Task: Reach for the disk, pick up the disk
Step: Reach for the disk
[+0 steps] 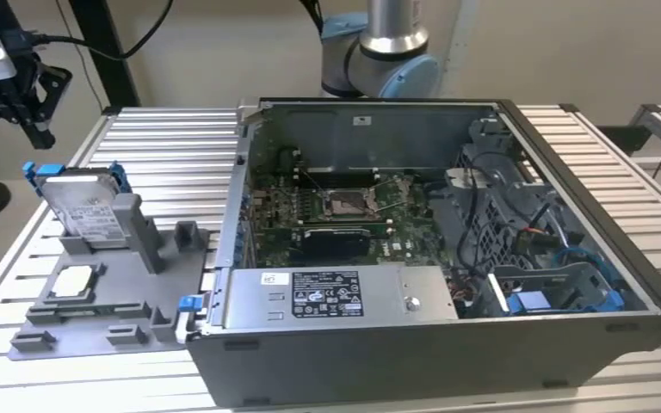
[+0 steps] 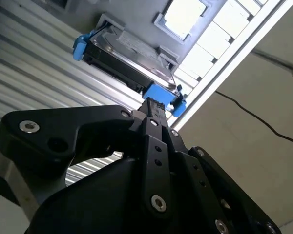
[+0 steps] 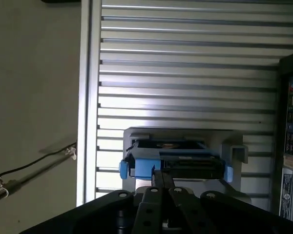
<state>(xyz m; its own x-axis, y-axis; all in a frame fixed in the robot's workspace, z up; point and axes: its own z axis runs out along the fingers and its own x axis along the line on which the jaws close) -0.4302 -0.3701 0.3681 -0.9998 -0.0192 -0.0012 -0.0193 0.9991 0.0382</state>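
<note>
Gripper [image 1: 34, 120]: black, hangs at upper left of the exterior view, above the table's [image 1: 169, 146] edge. In both wrist views the fingertips sit pressed together w/ nothing between them, so clenched and empty [image 2: 150, 105] [image 3: 162, 176].

Disk [image 1: 82, 206]: left-centre of the exterior view. Silver-grey hard drive, stands on edge, leaning back, seated in the rear slot of a grey plastic fixture [image 1: 135, 284]. White label faces the camera. Blue bracket [image 1: 34, 172] shows at its upper corners.

Gripper vs disk: apart, no contact. Gripper is higher in the frame and further to the exterior view's left than the disk. In both wrist views the disk [image 2: 129, 58] [image 3: 193, 165] lies just past the fingertips, roughly in line w/ them, blue bracket ends showing on either side.

Same fixture, nearer the camera: small square white-topped chip [image 1: 72, 280], lying flat in its recess. It also shows beyond the disk in the second wrist view [image 2: 185, 14].

Centre and right of the exterior view: open PC case [image 1: 423, 361] on the slatted alu table. Motherboard [image 1: 342, 206] exposed. Grey PSU box [image 1: 330, 297] w/ black-and-white label along the near wall.

Arm's base joint [image 1: 382, 52]: top centre, behind the case.

Black cable [image 2: 249, 117] runs across the floor off the table.
</note>
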